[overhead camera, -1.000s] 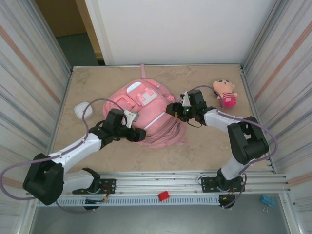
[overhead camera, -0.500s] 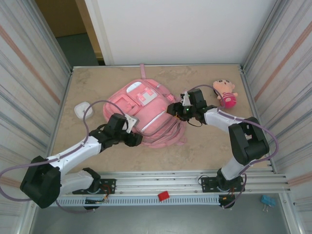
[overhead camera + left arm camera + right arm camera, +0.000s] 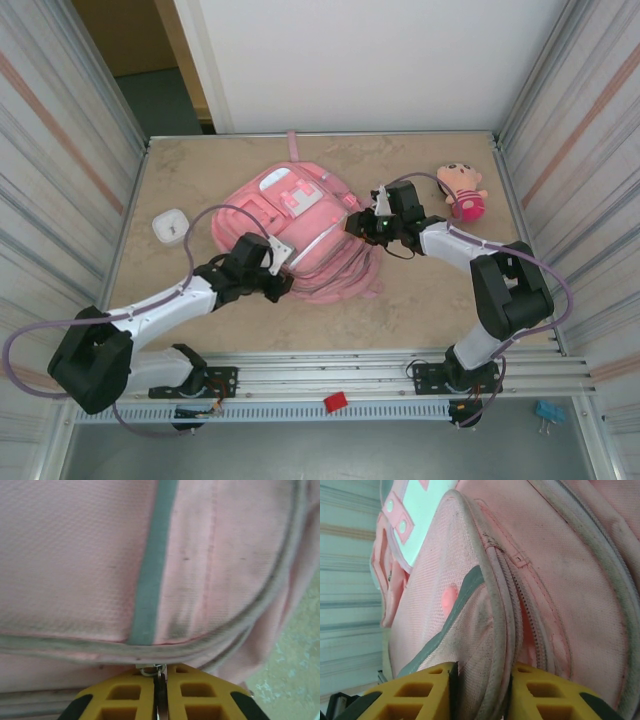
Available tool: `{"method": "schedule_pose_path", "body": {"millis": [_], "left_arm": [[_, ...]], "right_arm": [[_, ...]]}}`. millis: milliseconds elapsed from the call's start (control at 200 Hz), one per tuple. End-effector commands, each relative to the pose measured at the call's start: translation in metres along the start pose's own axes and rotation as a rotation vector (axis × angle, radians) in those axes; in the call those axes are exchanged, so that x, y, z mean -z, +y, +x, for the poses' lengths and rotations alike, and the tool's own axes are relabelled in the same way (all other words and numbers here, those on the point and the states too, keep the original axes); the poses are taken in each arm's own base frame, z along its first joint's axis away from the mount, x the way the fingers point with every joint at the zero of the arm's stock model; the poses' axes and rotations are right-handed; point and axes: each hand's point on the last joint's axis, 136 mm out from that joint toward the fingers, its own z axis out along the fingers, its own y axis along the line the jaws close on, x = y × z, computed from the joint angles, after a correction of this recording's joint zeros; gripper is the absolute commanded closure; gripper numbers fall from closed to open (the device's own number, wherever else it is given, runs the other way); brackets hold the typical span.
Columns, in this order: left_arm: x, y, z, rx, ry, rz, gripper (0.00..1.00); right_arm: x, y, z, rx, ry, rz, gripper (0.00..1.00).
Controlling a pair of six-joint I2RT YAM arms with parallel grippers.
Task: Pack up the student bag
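The student bag (image 3: 290, 225), a large pink backpack, lies flat in the middle of the table. My left gripper (image 3: 279, 284) is at its near edge. In the left wrist view its yellow fingers (image 3: 125, 692) are shut on the metal zipper pull (image 3: 159, 674), just under the bag's grey piping (image 3: 75, 647). My right gripper (image 3: 356, 223) is at the bag's right side. In the right wrist view its fingertips (image 3: 437, 677) pinch a piped fold of the bag (image 3: 482, 645) beside a zip track (image 3: 527, 605).
A small doll in a pink dress (image 3: 462, 190) lies at the far right near the wall. A white rounded object (image 3: 170, 226) sits left of the bag. Striped walls close in both sides. Bare tabletop (image 3: 440, 300) lies near right.
Both grippers have closed: the left on the zipper pull after shifting slightly left along the bag's near edge, the right on the bag's folded edge. The bag has barely moved.
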Motion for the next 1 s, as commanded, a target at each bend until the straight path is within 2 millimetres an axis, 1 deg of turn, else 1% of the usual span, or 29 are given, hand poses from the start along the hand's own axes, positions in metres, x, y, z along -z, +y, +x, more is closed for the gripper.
{"method": "schedule_pose_path", "body": {"millis": [0, 75, 225, 306, 331, 411, 526, 586, 656, 757, 887, 927, 992], "left_arm": [[0.005, -0.03, -0.011, -0.018, -0.026, 0.121, 0.9], [0.007, -0.042, -0.012, -0.017, -0.035, 0.163, 0.91], [0.011, -0.069, -0.024, -0.032, -0.08, 0.254, 0.92], [0.01, -0.081, -0.03, -0.044, -0.099, 0.275, 0.9], [0.009, -0.085, -0.032, -0.045, -0.103, 0.28, 0.88], [0.005, -0.096, -0.04, -0.042, -0.121, 0.301, 0.79], [0.001, -0.103, -0.049, -0.059, -0.118, 0.294, 0.67], [0.005, -0.103, -0.053, -0.078, -0.112, 0.277, 0.57], [0.016, -0.099, -0.055, -0.113, -0.12, 0.239, 0.47], [0.039, -0.087, -0.057, -0.192, -0.167, 0.148, 0.39], [0.068, -0.064, -0.058, -0.329, -0.257, -0.002, 0.36], [0.073, -0.059, -0.057, -0.39, -0.276, -0.039, 0.36], [0.076, -0.055, -0.052, -0.488, -0.285, -0.068, 0.36]], "right_arm": [[0.007, 0.028, -0.008, 0.035, -0.015, -0.097, 0.77], [0.006, 0.029, -0.009, 0.028, -0.016, -0.108, 0.82], [0.005, 0.034, -0.013, 0.018, -0.038, -0.127, 0.84], [0.005, 0.036, -0.015, 0.018, -0.055, -0.126, 0.86], [0.005, 0.037, -0.016, 0.021, -0.057, -0.129, 0.86], [0.006, 0.04, -0.015, 0.027, -0.056, -0.133, 0.86], [0.007, 0.042, -0.014, 0.036, -0.054, -0.136, 0.86], [0.009, 0.041, -0.014, 0.041, -0.057, -0.132, 0.86], [0.012, 0.04, -0.013, 0.046, -0.058, -0.124, 0.85], [0.018, 0.037, -0.013, 0.06, -0.069, -0.115, 0.84], [0.021, 0.035, -0.013, 0.073, -0.074, -0.103, 0.84], [0.022, 0.035, -0.013, 0.076, -0.077, -0.105, 0.84], [0.022, 0.038, -0.013, 0.081, -0.075, -0.114, 0.84]]}}
